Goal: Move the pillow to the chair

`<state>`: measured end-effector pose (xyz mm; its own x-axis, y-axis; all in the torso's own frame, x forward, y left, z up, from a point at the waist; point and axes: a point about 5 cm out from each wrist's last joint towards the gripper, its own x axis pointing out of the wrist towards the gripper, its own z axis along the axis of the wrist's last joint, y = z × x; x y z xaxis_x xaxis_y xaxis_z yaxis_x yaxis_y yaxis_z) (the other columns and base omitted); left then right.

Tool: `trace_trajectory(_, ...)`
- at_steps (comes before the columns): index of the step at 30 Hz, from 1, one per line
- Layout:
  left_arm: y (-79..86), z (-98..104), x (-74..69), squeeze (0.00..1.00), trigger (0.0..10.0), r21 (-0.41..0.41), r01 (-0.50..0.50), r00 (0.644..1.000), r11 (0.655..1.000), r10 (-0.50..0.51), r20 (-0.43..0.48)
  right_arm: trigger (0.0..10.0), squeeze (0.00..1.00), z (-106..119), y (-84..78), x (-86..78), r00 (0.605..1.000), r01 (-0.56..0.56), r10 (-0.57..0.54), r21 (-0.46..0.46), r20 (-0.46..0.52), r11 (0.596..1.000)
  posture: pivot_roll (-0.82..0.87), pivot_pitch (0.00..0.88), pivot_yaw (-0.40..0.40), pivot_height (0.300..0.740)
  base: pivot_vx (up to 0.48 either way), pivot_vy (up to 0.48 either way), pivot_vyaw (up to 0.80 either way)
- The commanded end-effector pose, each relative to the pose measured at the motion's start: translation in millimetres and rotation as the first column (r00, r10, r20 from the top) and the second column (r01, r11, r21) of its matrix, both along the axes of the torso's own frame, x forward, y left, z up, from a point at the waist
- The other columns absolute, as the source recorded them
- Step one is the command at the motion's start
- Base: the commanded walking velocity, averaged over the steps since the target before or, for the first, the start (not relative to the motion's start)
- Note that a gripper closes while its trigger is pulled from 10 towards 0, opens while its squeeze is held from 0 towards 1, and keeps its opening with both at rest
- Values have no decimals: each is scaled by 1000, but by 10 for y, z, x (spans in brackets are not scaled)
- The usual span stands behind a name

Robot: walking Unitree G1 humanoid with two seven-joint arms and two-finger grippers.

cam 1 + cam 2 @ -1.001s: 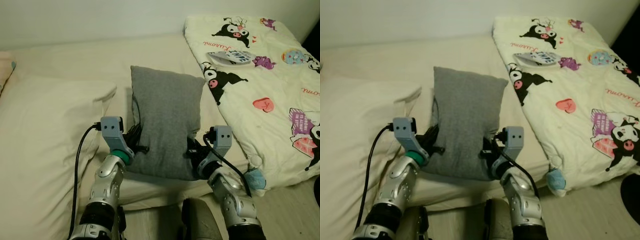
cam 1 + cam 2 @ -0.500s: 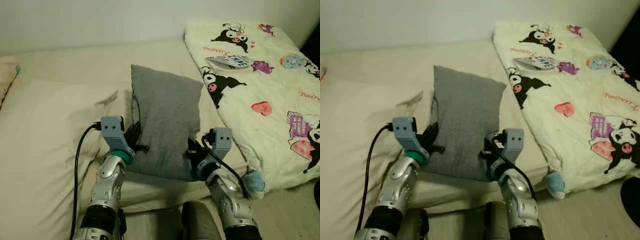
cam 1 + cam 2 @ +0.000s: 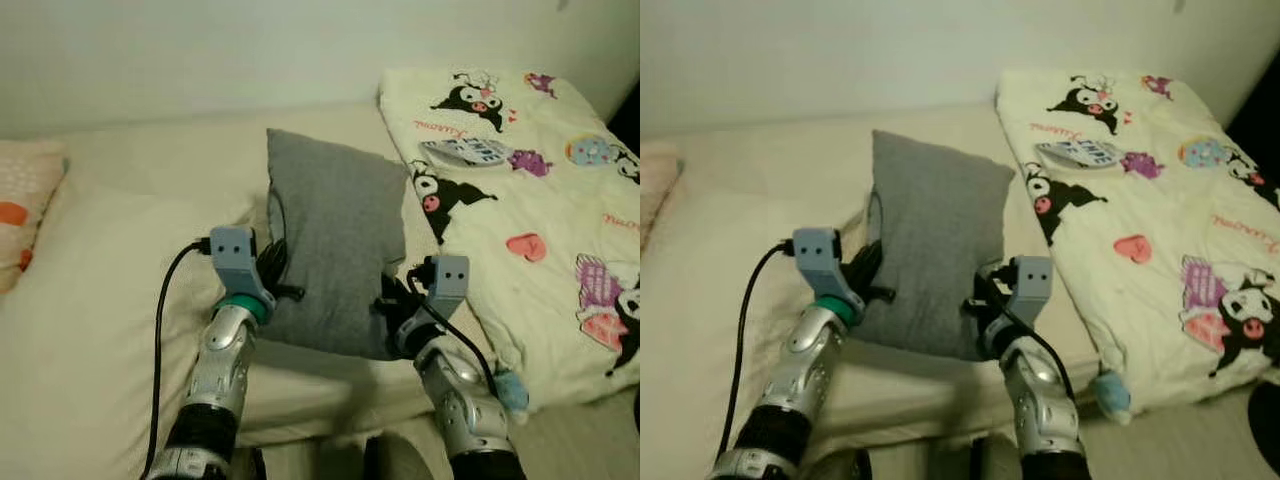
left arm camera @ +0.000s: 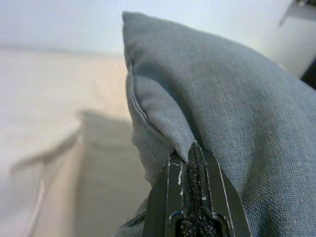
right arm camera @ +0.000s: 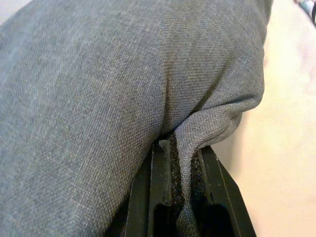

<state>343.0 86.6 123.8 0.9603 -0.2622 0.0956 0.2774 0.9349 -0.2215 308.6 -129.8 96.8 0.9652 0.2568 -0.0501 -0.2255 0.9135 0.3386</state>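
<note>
A grey pillow [image 3: 335,250] is held up off the cream bed, tilted with its near end between my two arms. My left gripper [image 3: 275,290] is shut on the pillow's left edge; in the left wrist view its fingers [image 4: 192,197] pinch a fold of grey fabric [image 4: 207,108]. My right gripper [image 3: 388,305] is shut on the pillow's right edge, and the right wrist view shows a pleat of grey cloth [image 5: 148,84] clamped between the black fingers [image 5: 163,197].
A cream bed [image 3: 120,300] stretches to the left, with a patterned cushion [image 3: 25,215] at its far left edge. A white cartoon-print quilt [image 3: 520,190] lies on the right. Behind runs a pale wall [image 3: 200,50]. A strip of floor [image 3: 1200,440] shows bottom right.
The camera has pulled back and shifted, bringing the patterned cushion into view on the left. Both grippers have stayed shut on the pillow, which has risen slightly with them.
</note>
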Motion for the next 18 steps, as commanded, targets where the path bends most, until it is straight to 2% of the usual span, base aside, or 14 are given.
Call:
trace_trajectory(1, -119, 13, -4, 0, 10000, 10, 42, 999, 999, -42, 5, 10000, 0, 103, 59, 18, 999, -16, 15, 17, 49, 1000, -49, 0, 79, 715, 0, 0, 0)
trace_trajectory(6, -113, 18, 6, 0, 10000, 14, 36, 999, 999, -36, 3, 10000, 0, 82, 56, 24, 999, -23, 23, 9, 42, 1000, -41, 0, 72, 740, 0, 0, 0)
trace_trajectory(12, -97, 10, -7, 0, 10000, 30, 28, 1000, 999, -28, 4, 10000, 0, 82, 59, 30, 999, -26, 25, 12, 42, 1000, -28, 0, 68, 740, 0, 0, 0)
trace_trajectory(18, -7, -17, -27, 0, 10000, 57, -8, 1000, 998, 8, 6, 10000, 0, 60, 81, 50, 999, -25, 24, 21, 37, 999, 1, 0, 59, 740, 0, 0, 0)
